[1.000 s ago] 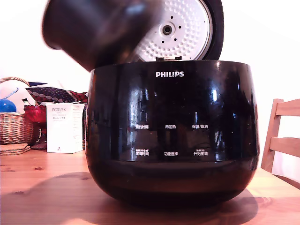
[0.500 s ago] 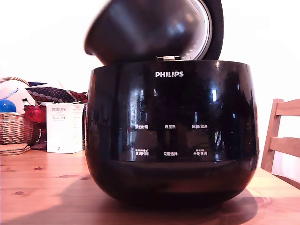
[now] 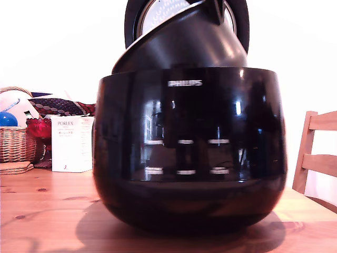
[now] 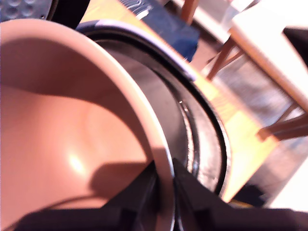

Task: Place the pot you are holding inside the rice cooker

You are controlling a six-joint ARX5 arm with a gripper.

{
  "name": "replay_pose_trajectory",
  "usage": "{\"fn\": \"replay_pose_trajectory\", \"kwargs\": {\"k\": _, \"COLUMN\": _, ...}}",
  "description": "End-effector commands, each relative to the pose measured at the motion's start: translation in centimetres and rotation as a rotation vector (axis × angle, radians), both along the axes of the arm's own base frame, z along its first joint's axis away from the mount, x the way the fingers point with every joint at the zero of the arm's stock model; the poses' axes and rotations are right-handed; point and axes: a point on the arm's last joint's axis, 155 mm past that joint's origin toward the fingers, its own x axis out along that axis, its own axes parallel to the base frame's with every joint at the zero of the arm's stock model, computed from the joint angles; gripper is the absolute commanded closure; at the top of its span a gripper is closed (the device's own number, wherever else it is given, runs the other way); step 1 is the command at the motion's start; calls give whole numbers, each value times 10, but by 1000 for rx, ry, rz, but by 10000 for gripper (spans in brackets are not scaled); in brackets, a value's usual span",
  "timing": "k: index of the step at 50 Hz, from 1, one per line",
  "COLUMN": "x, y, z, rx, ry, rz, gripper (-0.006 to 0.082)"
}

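Note:
The rice cooker point(image 3: 189, 158) is a big glossy black body standing on the wooden table, its round lid point(image 3: 239, 21) open and upright behind it. The dark matte pot point(image 3: 184, 47) is tilted, and its lower part dips into the cooker's opening in front of the lid. In the wrist view the pot point(image 4: 72, 120) shows a copper-coloured inside. My gripper point(image 4: 163, 175) is shut on its rim, one finger inside and one outside. Beside the rim I see the cooker's silver inner wall point(image 4: 192, 134) and a corner of the dimpled lid plate point(image 4: 24, 7).
At the exterior view's left stand a wicker basket point(image 3: 16, 142), a red glass dish point(image 3: 38, 129) and a white box point(image 3: 71, 142). A wooden chair point(image 3: 316, 153) is at the right. The wrist view shows a blue cushion point(image 4: 168, 29) and floor beyond the table edge.
The pot has swung from upper left to the right and down, and now dips tilted into the cooker's opening. The cooker's printed labels look blurred now.

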Motion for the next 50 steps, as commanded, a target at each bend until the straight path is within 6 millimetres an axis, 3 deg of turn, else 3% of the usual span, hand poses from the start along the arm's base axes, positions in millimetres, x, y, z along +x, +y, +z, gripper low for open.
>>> {"fn": "replay_pose_trajectory", "kwargs": {"k": 1, "x": 13, "y": 20, "z": -11, "rx": 85, "ry": -14, "rz": 49, "gripper": 791}}
{"fn": "replay_pose_trajectory", "kwargs": {"k": 17, "x": 10, "y": 30, "z": -41, "rx": 257, "ry": 1, "rz": -57, "gripper": 791}}
{"fn": "replay_pose_trajectory", "kwargs": {"k": 32, "x": 10, "y": 30, "z": -40, "rx": 360, "ry": -79, "rz": -219, "gripper": 791}}
{"fn": "replay_pose_trajectory", "kwargs": {"k": 50, "x": 12, "y": 23, "z": -37, "rx": 484, "ry": -191, "rz": -534, "gripper": 791}}
